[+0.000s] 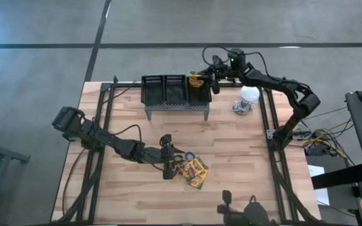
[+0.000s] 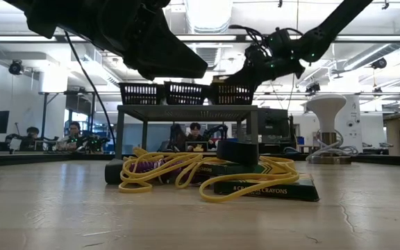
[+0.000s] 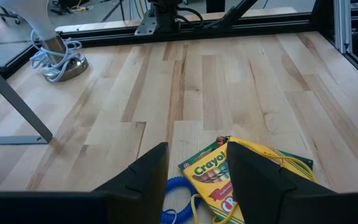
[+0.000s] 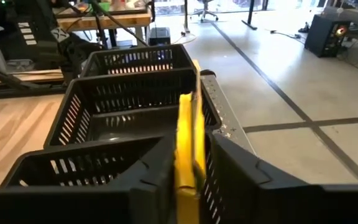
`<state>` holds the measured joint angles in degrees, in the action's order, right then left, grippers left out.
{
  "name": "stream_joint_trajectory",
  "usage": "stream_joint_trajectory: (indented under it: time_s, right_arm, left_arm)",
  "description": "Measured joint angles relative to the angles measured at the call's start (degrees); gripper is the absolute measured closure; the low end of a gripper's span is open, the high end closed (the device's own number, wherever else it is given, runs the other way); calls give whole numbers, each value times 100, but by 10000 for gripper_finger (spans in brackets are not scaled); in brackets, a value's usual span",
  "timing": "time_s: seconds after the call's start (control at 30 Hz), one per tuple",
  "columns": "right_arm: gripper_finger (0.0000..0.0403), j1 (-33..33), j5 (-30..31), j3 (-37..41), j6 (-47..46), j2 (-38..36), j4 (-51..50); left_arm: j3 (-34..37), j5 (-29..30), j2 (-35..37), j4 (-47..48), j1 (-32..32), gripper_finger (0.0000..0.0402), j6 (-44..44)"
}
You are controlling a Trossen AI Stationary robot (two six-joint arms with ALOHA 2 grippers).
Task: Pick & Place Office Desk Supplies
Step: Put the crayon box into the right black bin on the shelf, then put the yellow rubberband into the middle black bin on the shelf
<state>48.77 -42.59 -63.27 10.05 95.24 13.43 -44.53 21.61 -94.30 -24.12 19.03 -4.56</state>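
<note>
Nearest the front edge of the wooden table [image 1: 244,163], the left gripper [image 1: 167,169] sits low over a small heap of supplies, its two fingers [image 3: 143,180] spread apart with nothing between them. Just beside it lie the crayon boxes [image 1: 193,172], yellow and green, with a blue spiral coil wristband touching their near corner and yellow rubber bands [image 2: 179,175] looped over and around them. Farther back stands the grey perforated stand [image 1: 176,108], carrying three black mesh baskets [image 1: 164,89] in a row. Above the rightmost basket, the right gripper [image 1: 210,79] has its fingers set narrowly on either side of a yellow crayon box [image 4: 188,149], held on edge. A white dome-shaped object [image 1: 249,95] rests just right of the stand.
</note>
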Motion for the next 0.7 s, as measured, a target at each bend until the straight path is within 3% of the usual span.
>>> stream_joint_trajectory:
  time_s: [0.27, 0.37, 0.5, 0.7]
  right_arm:
    - [222, 2, 12, -229, -199, -188, 11]
    - [217, 1, 213, -271, -207, -369, 2]
    - [221, -8, 934, -269, -257, -655, -60]
    - [229, -190, 939, -227, 114, -1057, -809]
  left_arm:
    - [0, 0, 0, -2, 0, 236, 0]
    - [0, 0, 0, -2, 0, 236, 0]
    - [0, 0, 0, -2, 0, 236, 0]
    - [0, -2, 0, -2, -2, 236, 0]
